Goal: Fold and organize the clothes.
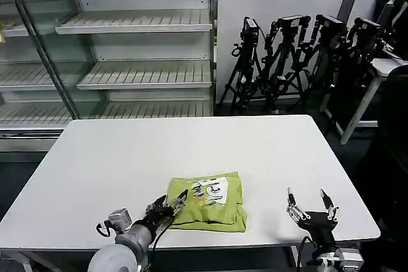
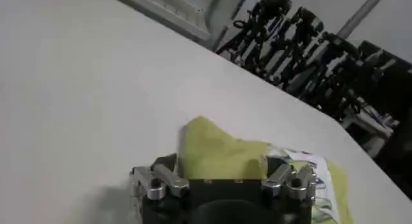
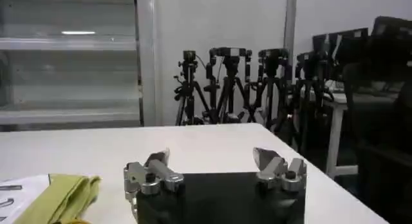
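Note:
The clothes are one lime-green shirt (image 1: 207, 200), folded into a small rectangle near the table's front edge, with a white printed patch (image 1: 213, 189) on its top. My left gripper (image 1: 169, 205) is at the shirt's front left corner, open, its fingers spread either side of the raised fabric edge (image 2: 219, 154). In the left wrist view the left gripper (image 2: 225, 170) has green cloth between its fingers. My right gripper (image 1: 310, 203) stands open over bare table to the right of the shirt. In the right wrist view the right gripper (image 3: 212, 158) holds nothing, and the shirt (image 3: 61, 193) lies off to its side.
The white table (image 1: 159, 151) is bare around the shirt. Behind it stands a glass-fronted shelf unit (image 1: 140, 49). A row of black camera tripods (image 1: 293, 55) and another white table (image 1: 382, 68) stand at the back right.

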Robot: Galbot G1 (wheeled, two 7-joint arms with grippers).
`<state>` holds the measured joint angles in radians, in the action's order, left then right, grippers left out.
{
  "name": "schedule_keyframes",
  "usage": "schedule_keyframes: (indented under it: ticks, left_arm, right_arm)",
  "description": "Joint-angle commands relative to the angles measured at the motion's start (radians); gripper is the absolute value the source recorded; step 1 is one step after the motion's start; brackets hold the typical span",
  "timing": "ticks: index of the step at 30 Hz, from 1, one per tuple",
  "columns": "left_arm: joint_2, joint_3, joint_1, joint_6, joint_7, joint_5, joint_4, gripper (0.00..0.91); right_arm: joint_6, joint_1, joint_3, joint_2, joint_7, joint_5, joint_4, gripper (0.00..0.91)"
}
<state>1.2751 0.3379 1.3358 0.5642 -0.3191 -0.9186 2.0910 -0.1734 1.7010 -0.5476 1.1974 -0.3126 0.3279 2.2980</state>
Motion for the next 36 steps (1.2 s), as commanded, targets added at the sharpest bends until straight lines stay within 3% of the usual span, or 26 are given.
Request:
schedule_keyframes:
  ticks: [1,2,3,5,6,36]
  left_arm:
    - [0.017,-0.009,-0.074,0.012,-0.044,-0.233,-0.090,0.907]
    - [0.017,-0.004,-0.075,0.012,-0.046,-0.250,-0.087,0.826]
    - [0.016,0.001,-0.075,0.012,-0.050,-0.269,-0.082,0.453]
    - [0.016,0.003,-0.070,0.012,-0.054,-0.305,-0.065,0.101]
    - [0.017,0.003,-0.067,0.012,-0.054,-0.311,-0.059,0.050]
    - [0.038,0.099,-0.014,-0.076,-0.062,-0.414,0.032,0.040]
  right_arm:
    - [-0.004,0.025,-0.014,0.004,-0.001,-0.003,0.026,0.907]
    - [-0.004,0.027,-0.016,0.005,-0.001,-0.003,0.028,0.907]
    - [-0.004,0.034,-0.019,0.006,-0.002,-0.003,0.032,0.907]
    - [-0.004,0.040,-0.023,0.008,-0.002,-0.003,0.037,0.907]
    - [-0.004,0.041,-0.024,0.009,-0.002,-0.003,0.039,0.907]
    - [-0.025,0.050,-0.042,0.021,-0.016,0.001,0.104,0.907]
